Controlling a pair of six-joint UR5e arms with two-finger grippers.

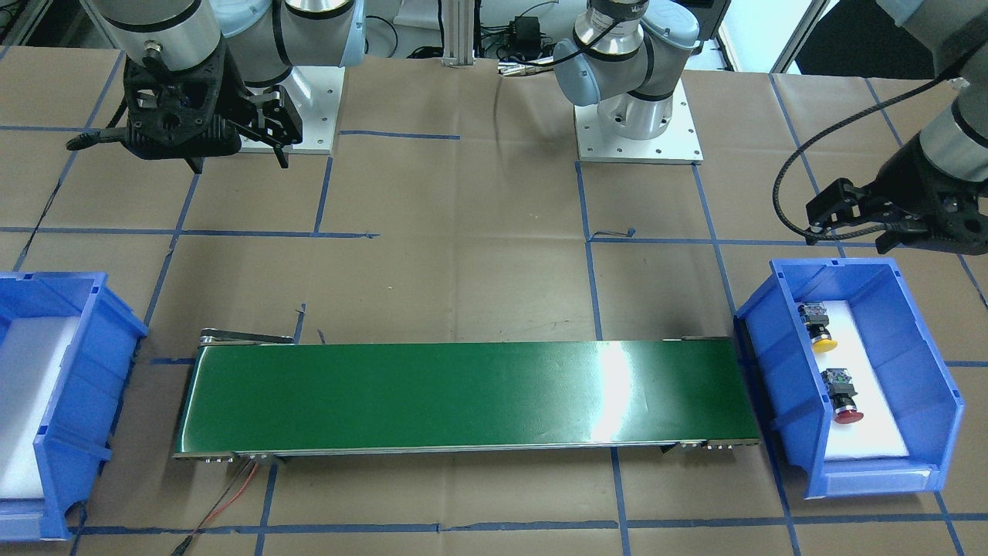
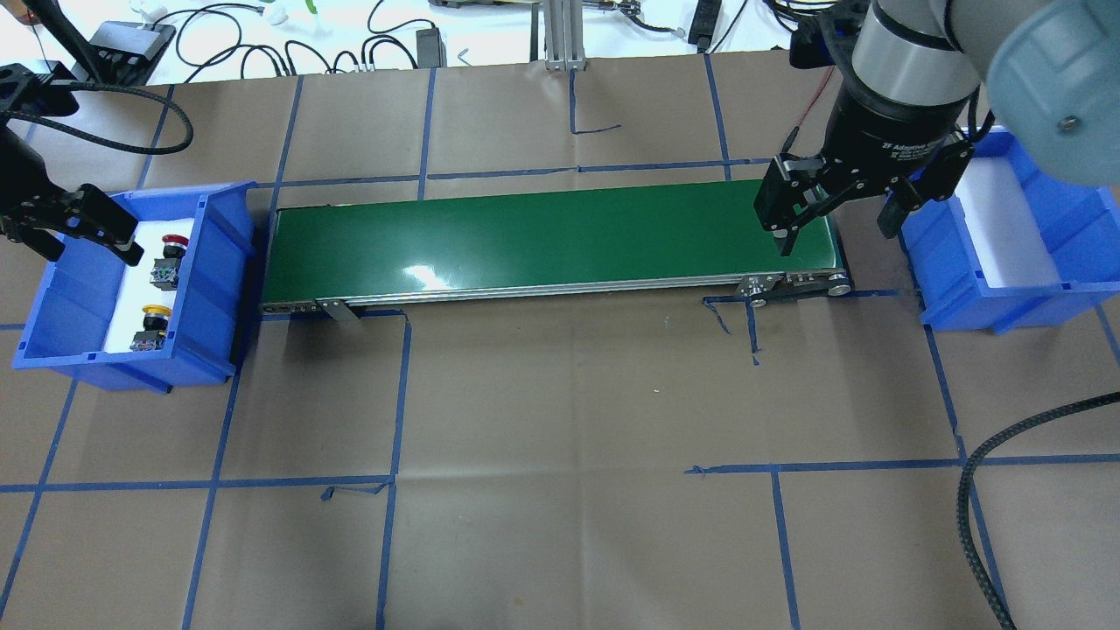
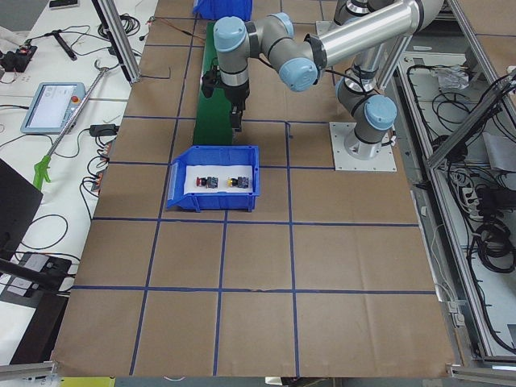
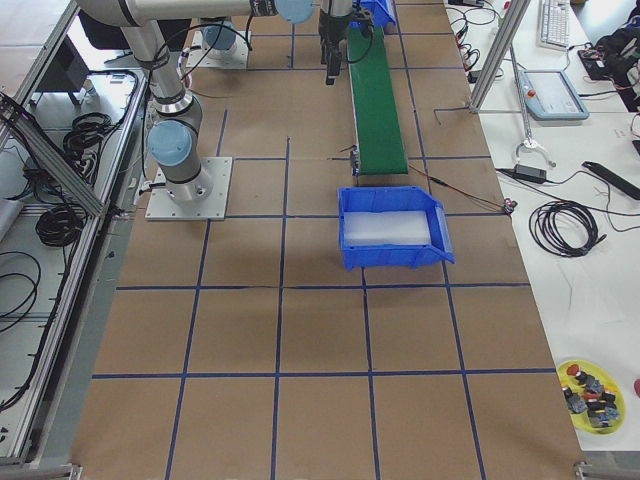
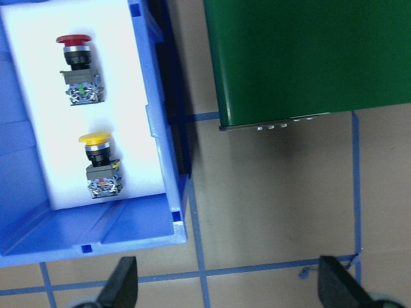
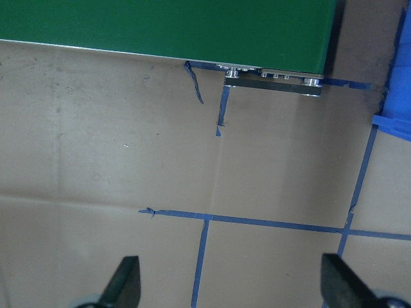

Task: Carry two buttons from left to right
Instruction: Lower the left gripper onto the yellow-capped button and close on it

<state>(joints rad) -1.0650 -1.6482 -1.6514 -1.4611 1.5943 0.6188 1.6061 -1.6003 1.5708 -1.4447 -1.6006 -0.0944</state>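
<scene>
Looking into the left bin (image 2: 219,262), you find both buttons lying on their sides on its white pad (image 5: 131,96). The red button (image 5: 77,64) sits farther from the robot and the yellow button (image 5: 99,163) nearer to it. The two are apart, not touching, and each cap points away from the robot. Neither one is gripped.

Your left tool (image 1: 851,230) hangs in the air close to that bin, with its fingers spread wide. From its wrist camera you see the bin to one side and the end of the green belt (image 2: 542,236) to the other, with bare worktop (image 2: 569,394) between the fingertips.

Your right tool (image 2: 837,238) hangs by the belt's right end, on the robot's side of the belt. Its fingers are spread wide as well. Its wrist camera shows the belt's edge and the brown worktop crossed by blue tape lines (image 6: 270,222). The right bin holds a white pad of its own.

The belt runs across the worktop between the two bins, with one end just beside each.
</scene>
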